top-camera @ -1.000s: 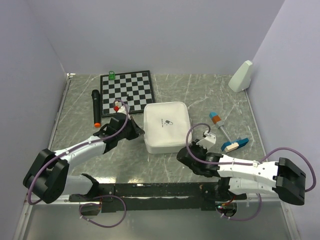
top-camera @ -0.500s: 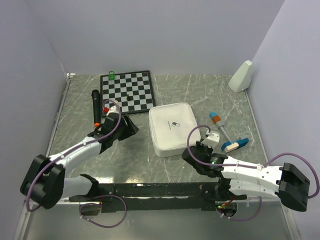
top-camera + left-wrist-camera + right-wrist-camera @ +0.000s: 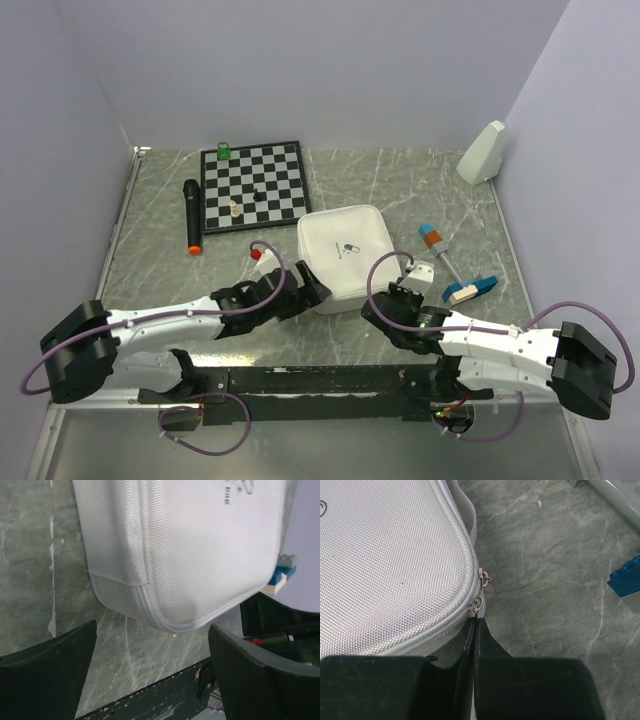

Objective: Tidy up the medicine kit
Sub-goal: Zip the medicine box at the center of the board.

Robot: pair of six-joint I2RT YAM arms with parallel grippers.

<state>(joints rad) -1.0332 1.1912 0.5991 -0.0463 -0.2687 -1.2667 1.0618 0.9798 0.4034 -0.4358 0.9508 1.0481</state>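
Note:
The white medicine kit lies shut in the middle of the table, with its pill logo facing up. My left gripper stands open at the kit's near left corner. In the left wrist view the kit's rounded corner sits just beyond that gripper, and nothing is between the two fingers. My right gripper is at the kit's near right corner. In the right wrist view this gripper is shut on a metal zipper pull. A second zipper pull hangs free just above it.
A chessboard lies behind the kit with a small pale piece on it and a green piece at its far corner. A black microphone lies to its left. On the right are a blue-orange item, a blue-and-white block and a white wedge.
My left gripper opened and swung to the kit's near left corner. The kit slid a little to the right. The right gripper stayed shut at the zipper.

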